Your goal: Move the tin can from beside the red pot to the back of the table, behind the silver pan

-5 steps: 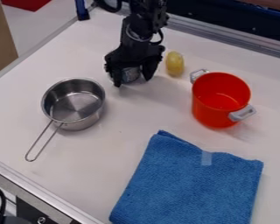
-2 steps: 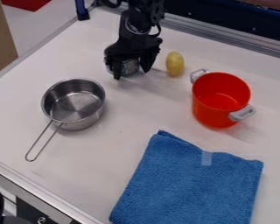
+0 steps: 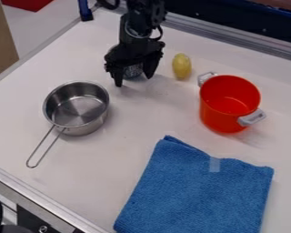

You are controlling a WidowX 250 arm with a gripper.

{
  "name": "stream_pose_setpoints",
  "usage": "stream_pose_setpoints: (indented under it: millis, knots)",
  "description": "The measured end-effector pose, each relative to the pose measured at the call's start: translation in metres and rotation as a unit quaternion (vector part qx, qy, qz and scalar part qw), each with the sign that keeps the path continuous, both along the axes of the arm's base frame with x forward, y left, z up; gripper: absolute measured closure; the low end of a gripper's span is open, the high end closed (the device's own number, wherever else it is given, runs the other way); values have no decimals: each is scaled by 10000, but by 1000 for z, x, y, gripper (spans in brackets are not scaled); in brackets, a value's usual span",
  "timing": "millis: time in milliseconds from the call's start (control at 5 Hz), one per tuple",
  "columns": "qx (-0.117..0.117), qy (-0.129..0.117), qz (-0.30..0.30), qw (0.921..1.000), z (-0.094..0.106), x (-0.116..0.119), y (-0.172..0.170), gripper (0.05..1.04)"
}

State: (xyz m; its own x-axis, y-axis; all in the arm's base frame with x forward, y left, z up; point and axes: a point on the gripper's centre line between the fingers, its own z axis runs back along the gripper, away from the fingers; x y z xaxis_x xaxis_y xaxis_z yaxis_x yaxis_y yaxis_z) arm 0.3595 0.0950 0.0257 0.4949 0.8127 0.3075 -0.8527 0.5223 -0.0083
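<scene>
Gripper (image 3: pixel 134 82), open or closed I can't tell, surrounds a mottled silvery-grey object (image 3: pixel 133 71).

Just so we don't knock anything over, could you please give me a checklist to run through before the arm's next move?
1. Gripper is at the grey thing: ok, the thing is partly hidden by it.
2. Grey thing is firmly gripped: cannot tell.
3. Gripper is apart from the yellow thing: ok, a gap shows between them.
4. Metal saucepan is upright: ok, its wire handle points to the picture's lower left.
5. Red pot is upright and apart from the blue cloth: ok.
6. Blue cloth lies fully unfolded: not ok, it is folded.
</scene>
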Motion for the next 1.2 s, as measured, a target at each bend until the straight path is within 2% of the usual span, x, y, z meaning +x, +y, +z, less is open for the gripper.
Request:
stream_pose_setpoints:
  millis: [200, 400, 600, 800, 1000, 1200]
  knots:
    - [-126, -317, -100, 9994, 18, -3, -4, 83]
    - [-388, -289, -309, 9984, 34, -16, -21, 83]
    - [-509, -221, -702, 9960, 41, -36, -42, 83]
    - [-636, -93, -1302, 9894, 37, -57, -71, 83]
    - [-598, -56, -1740, 9829, 35, -66, -97, 83]
    - [-736, 95, -2154, 9737, 31, -77, -121, 83]
